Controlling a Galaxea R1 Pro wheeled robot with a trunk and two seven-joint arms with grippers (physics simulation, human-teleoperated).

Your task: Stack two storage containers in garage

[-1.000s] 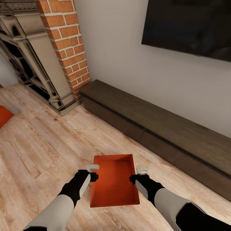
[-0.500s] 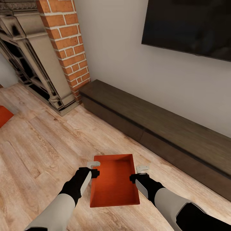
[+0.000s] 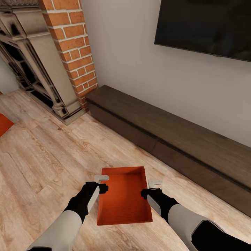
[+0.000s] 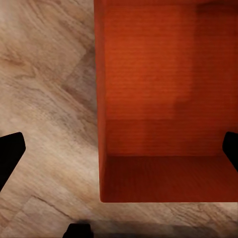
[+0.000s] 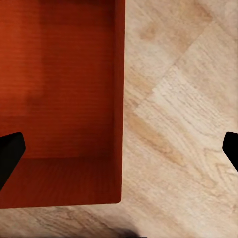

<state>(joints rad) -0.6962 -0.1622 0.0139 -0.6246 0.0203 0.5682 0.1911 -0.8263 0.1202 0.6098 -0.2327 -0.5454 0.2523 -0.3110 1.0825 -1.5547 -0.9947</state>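
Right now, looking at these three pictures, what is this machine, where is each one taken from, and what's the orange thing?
It is a simulated two-armed robot. The wide picture comes from its head, looking down over both arms in a room with a light wood plank floor. The other two come from cameras near each wrist. The left end effector and right end effector straddle the long walls of a red-orange open-topped rectangular storage container, their fingers spread wide, not yet clamped. A second orange corner peeks in at the left edge. Behind stand a long low dark-brown cabinet and a red brick chimney.
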